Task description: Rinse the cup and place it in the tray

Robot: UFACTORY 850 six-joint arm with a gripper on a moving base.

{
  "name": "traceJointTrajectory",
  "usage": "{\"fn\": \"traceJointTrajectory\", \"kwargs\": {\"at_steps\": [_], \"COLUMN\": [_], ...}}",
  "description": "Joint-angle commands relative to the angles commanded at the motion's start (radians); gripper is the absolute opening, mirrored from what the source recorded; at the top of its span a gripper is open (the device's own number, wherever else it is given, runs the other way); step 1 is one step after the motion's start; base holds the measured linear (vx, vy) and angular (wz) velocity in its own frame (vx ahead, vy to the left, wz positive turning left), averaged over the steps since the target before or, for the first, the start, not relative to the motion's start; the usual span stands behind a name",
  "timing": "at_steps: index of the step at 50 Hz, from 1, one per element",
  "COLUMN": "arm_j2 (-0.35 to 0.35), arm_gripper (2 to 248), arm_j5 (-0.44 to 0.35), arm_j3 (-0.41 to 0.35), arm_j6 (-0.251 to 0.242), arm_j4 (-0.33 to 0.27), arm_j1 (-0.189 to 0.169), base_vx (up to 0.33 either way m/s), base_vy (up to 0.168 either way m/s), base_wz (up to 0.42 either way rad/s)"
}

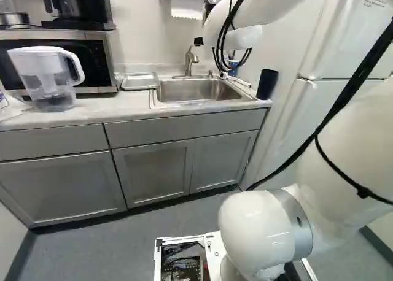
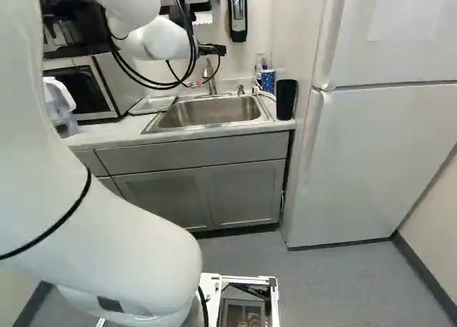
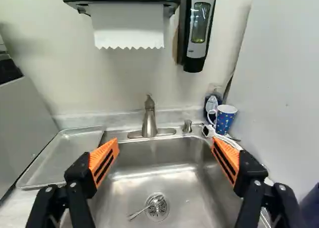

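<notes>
From behind the arm [image 1: 264,229] and to its left, the left base view is aimed ahead and a little down; the pitcher [image 1: 46,78] is taken in at its left; from the arm's right, the same direction is faced by the right base view, its right side filled by the fridge [image 2: 378,148]; the sink [image 2: 207,113] and the cabinets [image 1: 153,170] are shared by both, seen across the floor [image 1: 92,250]; from the wrist, the sink is viewed much nearer, forward and downward, the faucet [image 3: 149,119] being faced.
</notes>
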State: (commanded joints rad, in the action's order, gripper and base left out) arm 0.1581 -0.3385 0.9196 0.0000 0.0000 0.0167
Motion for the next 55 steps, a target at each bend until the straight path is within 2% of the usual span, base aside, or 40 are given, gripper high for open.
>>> {"fn": "traceJointTrajectory", "kwargs": {"at_steps": [20, 55], "arm_j2": [0.0, 0.0], "arm_gripper": [247, 247], "arm_j5": [0.0, 0.0], "arm_j3": [0.0, 0.0], "arm_j6": [0.0, 0.0], "arm_j4": [0.0, 0.0], "arm_j1": [0.0, 0.0], "base_vx": [0.058, 0.061], "base_vy": [0.005, 0.027], "base_wz": [-0.19, -0.015]}}
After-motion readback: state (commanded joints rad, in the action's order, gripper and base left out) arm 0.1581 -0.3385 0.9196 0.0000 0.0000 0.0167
